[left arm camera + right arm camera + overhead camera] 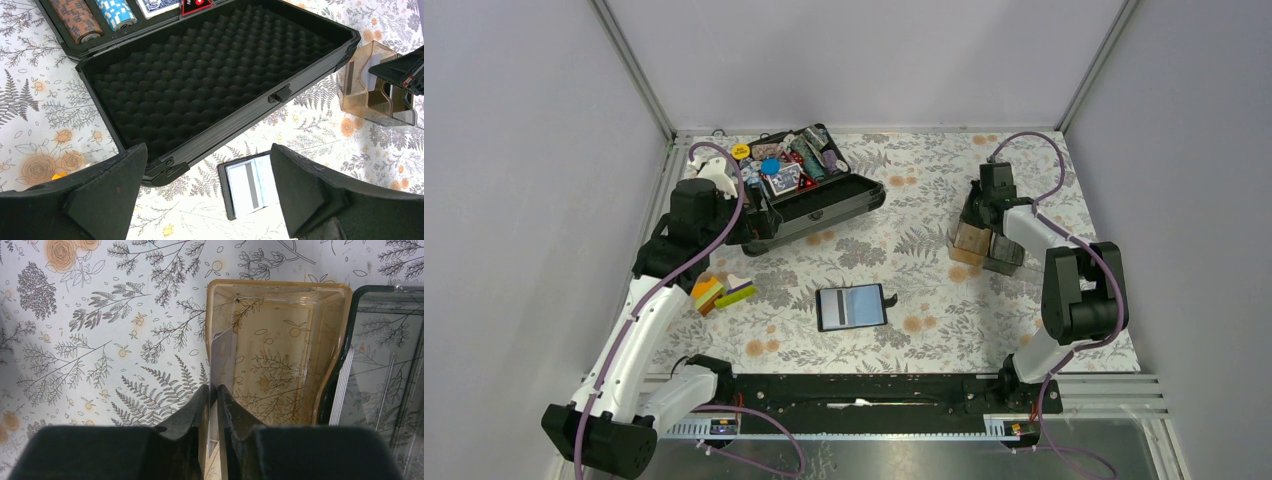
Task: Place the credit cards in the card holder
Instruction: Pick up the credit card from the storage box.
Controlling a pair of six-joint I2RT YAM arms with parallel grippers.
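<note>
We see our right gripper (212, 390) pinching 1 pale credit card (220, 357), which stands on edge just inside a side wall of the amber acrylic tray (280, 286), at 2 o'clock from the card holder (852, 307). The holder lies open mid-table with 1 striped card (248, 181) showing in it. Our left gripper (207, 156) hangs spread wide over the chip case (215, 75), at 11 o'clock.
</note>
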